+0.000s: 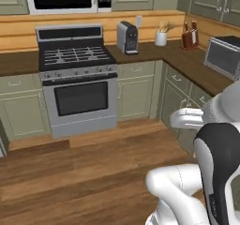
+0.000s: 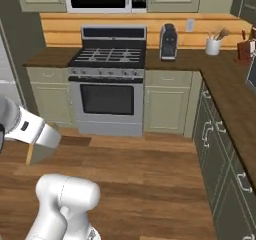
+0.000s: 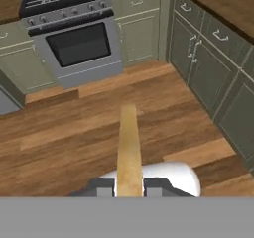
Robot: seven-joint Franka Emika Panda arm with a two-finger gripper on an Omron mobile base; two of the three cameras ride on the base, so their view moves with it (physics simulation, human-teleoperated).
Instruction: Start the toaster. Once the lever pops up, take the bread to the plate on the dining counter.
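The claw [image 3: 129, 186] was clamped on the bread [image 3: 129, 150] in the hand view, a dark finger pressed to each face of the slice. The bread showed edge-on there as a narrow tan strip, its long axis running straight away from the claw toward the stove [image 3: 74, 38], held in the air above the wooden floor [image 3: 64, 133]. Olive cabinet doors [image 3: 213, 63] stood along the right.

In the left base view the white arm [image 1: 206, 172] rose at the lower right. This view took in the toaster oven [image 1: 222, 55] on the right-hand table [image 1: 197, 69], with the coffee machine [image 1: 127, 37], a utensil holder [image 1: 161, 37] and a knife block [image 1: 190, 39] along the back.

In the right base view a tan corner of the bread [image 2: 31, 154] hung below the arm's pale wrist [image 2: 35, 129] at the left edge, pointing down toward the floor.
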